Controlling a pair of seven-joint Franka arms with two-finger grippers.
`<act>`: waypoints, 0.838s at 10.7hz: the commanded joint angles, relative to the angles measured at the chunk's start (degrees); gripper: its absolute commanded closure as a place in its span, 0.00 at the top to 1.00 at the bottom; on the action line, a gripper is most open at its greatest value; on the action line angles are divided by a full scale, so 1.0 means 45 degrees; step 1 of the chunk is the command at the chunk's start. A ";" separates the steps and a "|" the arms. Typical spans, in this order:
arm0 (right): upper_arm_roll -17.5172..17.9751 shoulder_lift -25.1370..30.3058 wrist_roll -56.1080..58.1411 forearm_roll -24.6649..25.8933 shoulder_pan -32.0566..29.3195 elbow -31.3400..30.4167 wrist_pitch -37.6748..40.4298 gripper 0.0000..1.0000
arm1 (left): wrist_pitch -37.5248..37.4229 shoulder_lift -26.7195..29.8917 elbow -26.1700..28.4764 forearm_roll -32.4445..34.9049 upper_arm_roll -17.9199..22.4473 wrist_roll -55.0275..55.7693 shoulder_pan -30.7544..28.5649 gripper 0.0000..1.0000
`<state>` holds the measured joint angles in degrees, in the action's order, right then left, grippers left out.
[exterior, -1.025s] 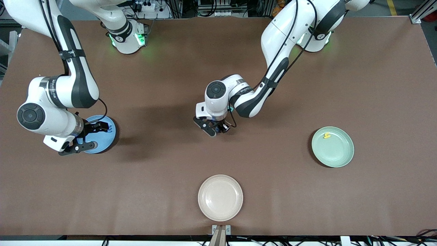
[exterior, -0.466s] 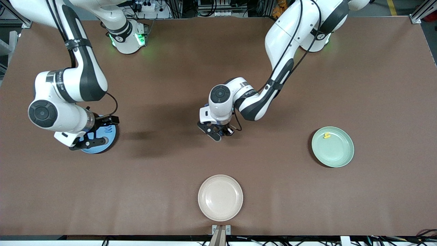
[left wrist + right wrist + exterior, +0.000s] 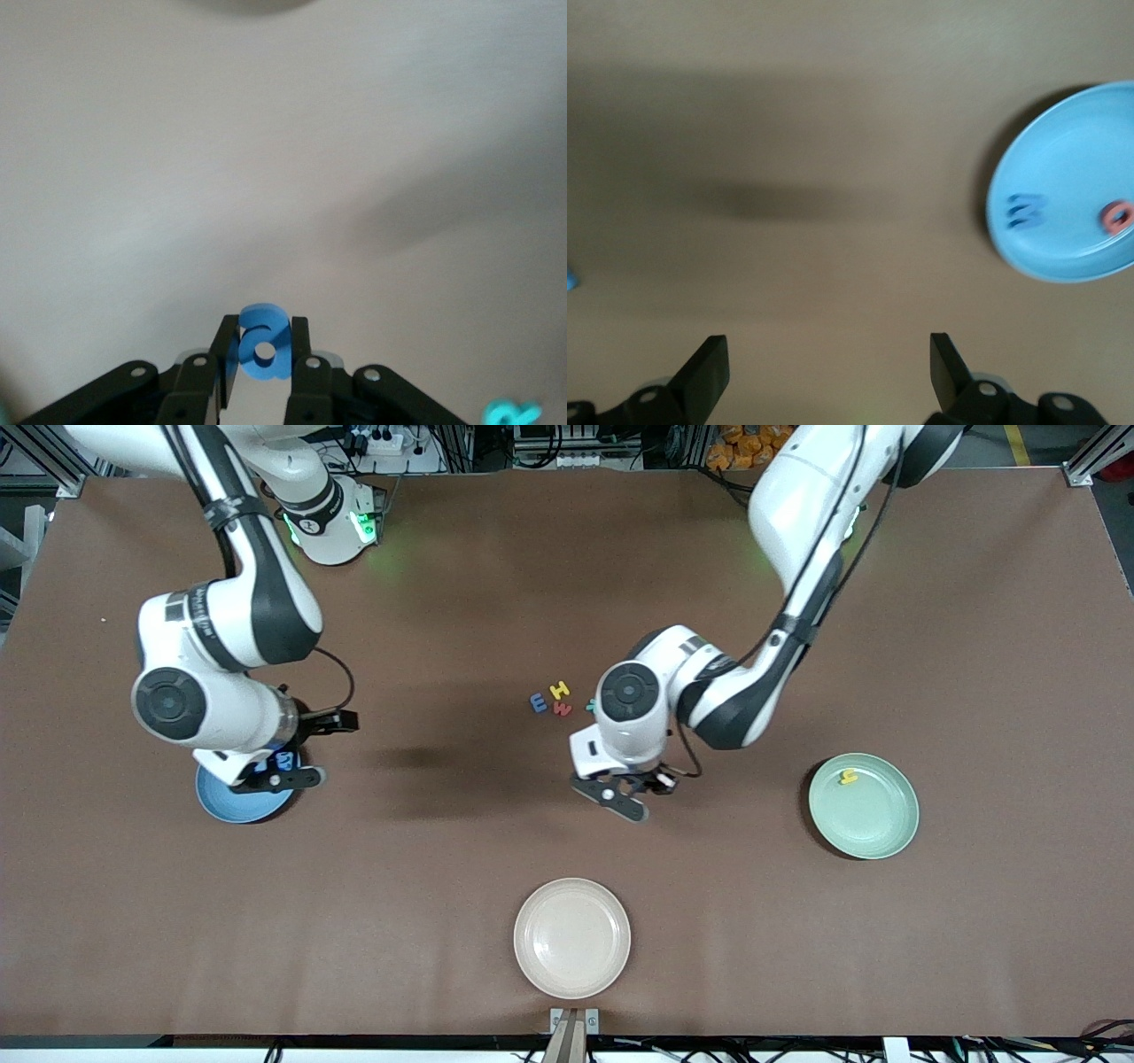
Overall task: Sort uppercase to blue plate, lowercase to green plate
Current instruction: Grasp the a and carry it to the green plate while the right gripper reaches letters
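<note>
- While we are looking across the bench, the left end effector is hanging over bare bench between the loose letters and the cream plate, clenched on the blue a, which is sitting pinched between its fingers in the left wrist view.
- The right end effector is hanging over the blue plate, and we are seeing its fingers standing wide apart with nothing between them.
- In the right wrist view we are finding the blue W and the red Q lying on the blue plate, well apart from each other.
- The blue plate is sitting toward the right arm's end of the bench, partly covered by the right arm.
- The green plate is sitting toward the left arm's end, and the yellow h is lying in it close to the rim.
- Near the middle of the bench we are seeing a small cluster of letters: the yellow H, the blue E and the red m, lying just beside one another.
- A speck of teal is showing beside that cluster at the edge of the left arm; we cannot tell which letter it is.
</note>
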<state>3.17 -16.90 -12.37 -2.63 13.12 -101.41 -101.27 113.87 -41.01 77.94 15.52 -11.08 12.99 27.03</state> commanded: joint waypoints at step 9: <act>0.2008 0.0125 -0.9058 -0.1389 0.2982 -0.1076 -0.2743 1.00 | 0.2117 0.2883 0.5472 -0.0461 -0.0897 0.0043 -0.6336 0.00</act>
<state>9.95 -16.56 -47.20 -8.11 25.95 -104.40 -110.13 120.47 -29.87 98.44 14.74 -13.84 12.59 0.89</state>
